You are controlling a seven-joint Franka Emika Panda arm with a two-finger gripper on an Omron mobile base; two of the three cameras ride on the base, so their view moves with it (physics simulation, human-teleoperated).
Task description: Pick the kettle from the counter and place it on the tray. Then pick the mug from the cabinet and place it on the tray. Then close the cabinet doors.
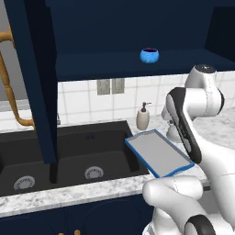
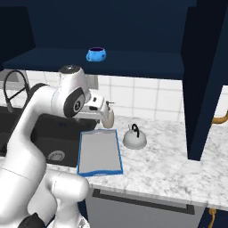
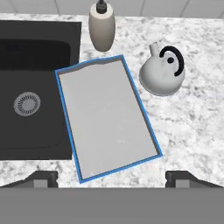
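1. The kettle (image 3: 161, 74) sits upright on the counter (image 3: 192, 127), just beside the tray's far right corner and apart from it. It is a squat silver-grey dome with a smooth, dull metal look. Its black arched handle (image 3: 173, 59) curves over the top, and in the hand view a short spout pokes out toward the upper left, roughly at the soap bottle.
2. The tray (image 3: 105, 118) is a flat grey rectangle with a thin bright blue rim. It lies on the counter with its long axis running front to back, slightly skewed. Its left edge sits against the sink's rim or just over it. Nothing rests on it.
3. The soap bottle (image 3: 102, 26), beige with a dark pump, stands upright just beyond the tray's far end.
4. The sink (image 3: 30, 87) is a matt black double basin with round metal drains, set in white-and-grey speckled stone.
5. The mug (image 1: 149, 55), round and bright blue with a dark purple inside, stands on the navy shelf of the cabinet (image 1: 137, 64), well above the counter.
6. The cabinet doors (image 2: 202, 80) stand open; a turned brass-gold handle (image 1: 9, 87) shows on the left one.
7. The gripper (image 3: 112, 178) hangs above the tray's near end, its fingertips (image 3: 43, 178) spread wide and holding nothing.
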